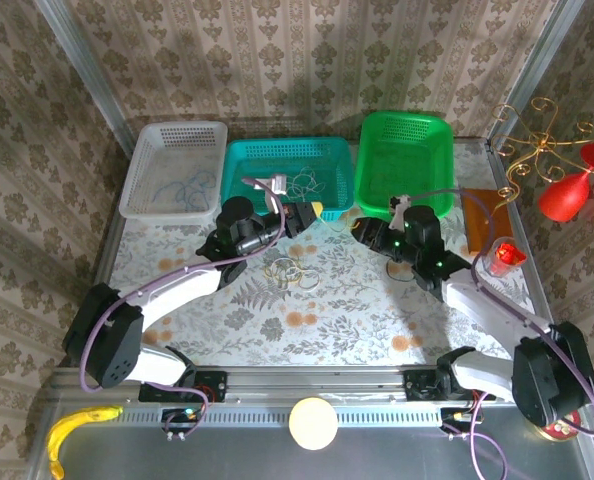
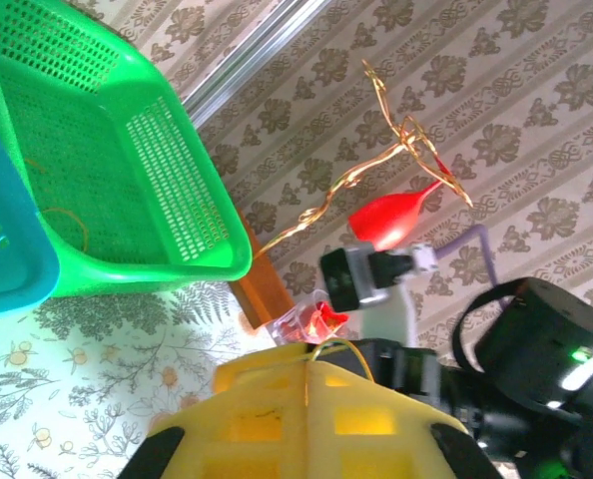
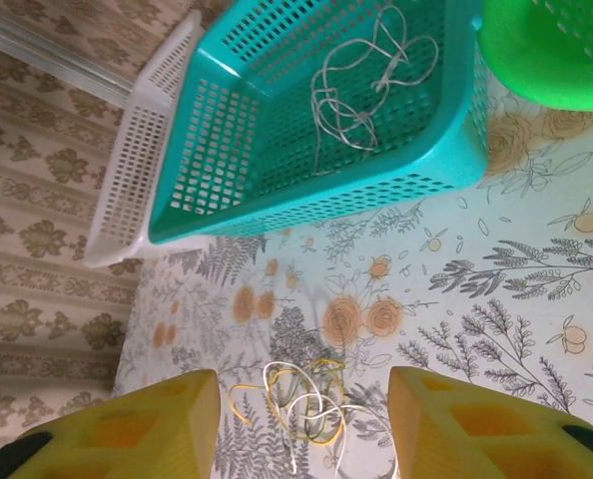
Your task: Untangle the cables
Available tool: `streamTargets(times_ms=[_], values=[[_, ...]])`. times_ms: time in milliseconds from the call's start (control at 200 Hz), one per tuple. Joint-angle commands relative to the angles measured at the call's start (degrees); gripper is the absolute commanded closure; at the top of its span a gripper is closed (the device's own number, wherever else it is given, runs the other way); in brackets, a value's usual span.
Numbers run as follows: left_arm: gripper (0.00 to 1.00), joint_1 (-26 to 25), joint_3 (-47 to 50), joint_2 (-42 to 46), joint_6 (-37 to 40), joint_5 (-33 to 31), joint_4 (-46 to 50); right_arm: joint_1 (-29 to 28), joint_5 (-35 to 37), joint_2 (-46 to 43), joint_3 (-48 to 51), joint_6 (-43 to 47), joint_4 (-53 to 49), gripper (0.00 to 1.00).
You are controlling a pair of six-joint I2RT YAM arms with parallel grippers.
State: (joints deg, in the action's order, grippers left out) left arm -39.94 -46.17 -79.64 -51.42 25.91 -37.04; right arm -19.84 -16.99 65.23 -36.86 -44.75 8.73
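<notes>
A small tangle of whitish and yellowish-tan cables (image 1: 292, 272) lies on the flowered table in front of the teal basket (image 1: 239, 165). In the right wrist view this tangle (image 3: 311, 399) sits on the cloth below my right gripper (image 3: 302, 387), whose yellow fingers stand apart with nothing between them. My left gripper (image 2: 311, 364) is shut, and a thin yellowish cable (image 2: 346, 346) loops out of the seam between its fingers. Seen from above, the left gripper (image 1: 315, 211) and right gripper (image 1: 360, 226) are close together between the teal and green baskets.
Whitish cables (image 3: 361, 90) lie in the teal basket, blue ones (image 1: 182, 190) in the white basket (image 1: 142, 170), and a yellowish one (image 2: 72, 225) in the green basket (image 1: 372, 165). A wooden block (image 1: 487, 220), a small clear cup (image 1: 502, 255) and a red glass (image 1: 567, 190) stand at the right.
</notes>
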Motion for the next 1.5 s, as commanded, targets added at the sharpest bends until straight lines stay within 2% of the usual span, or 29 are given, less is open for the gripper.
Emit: streamTargets(times_ms=[0, 190, 380, 575, 825, 950, 1040, 1085, 1210, 1310, 1495], values=[[1.00, 0.74, -0.89, 1.71, 1.23, -1.36, 1.13, 0.35, -0.43, -4.53, 1.49, 0.68, -2.44, 0.47], [1.00, 1.10, -0.45, 2.28, 1.39, -3.10, 1.61, 0.39, 0.01, -12.05, 3.48, -1.61, -3.45, 0.41], [1.00, 1.35, -0.39, 2.29, 1.41, -3.83, 1.62, -0.48, 1.49, -16.42, 5.57, -6.23, 1.26, 0.37], [1.00, 1.28, -0.34, 2.29, 1.39, -4.09, 1.62, -2.61, 3.39, -14.91, 2.96, -7.95, 5.25, 0.37], [1.00, 1.30, -0.25, 2.54, 1.08, -4.20, 1.24, -6.64, 6.15, -8.06, -0.99, -7.63, 8.95, 0.39], [1.00, 1.33, -0.22, 2.89, 1.06, -4.19, 1.18, -8.02, 8.32, -4.55, -2.01, -7.70, 10.83, 0.44], [1.00, 1.31, -0.03, 3.30, 1.06, -4.28, 1.17, -8.31, 9.84, -2.74, -2.16, -7.80, 11.75, 0.54], [1.00, 1.31, 0.08, 3.47, 1.06, -4.24, 1.09, -8.36, 10.86, -2.22, -2.06, -7.79, 11.86, 0.63], [1.00, 1.34, 0.60, 3.87, 1.06, -4.42, 1.16, -8.06, 13.65, -3.02, -1.80, -6.30, 10.20, 1.00], [1.00, 1.45, 1.27, 4.05, 1.15, -4.63, 1.18, -6.27, 15.88, -5.58, -1.90, -3.89, 6.57, 1.00], [1.00, 1.75, 2.55, 4.14, 1.29, -5.04, 1.02, 1.08, 17.18, -9.74, -3.36, -0.57, -0.35, 1.00]])
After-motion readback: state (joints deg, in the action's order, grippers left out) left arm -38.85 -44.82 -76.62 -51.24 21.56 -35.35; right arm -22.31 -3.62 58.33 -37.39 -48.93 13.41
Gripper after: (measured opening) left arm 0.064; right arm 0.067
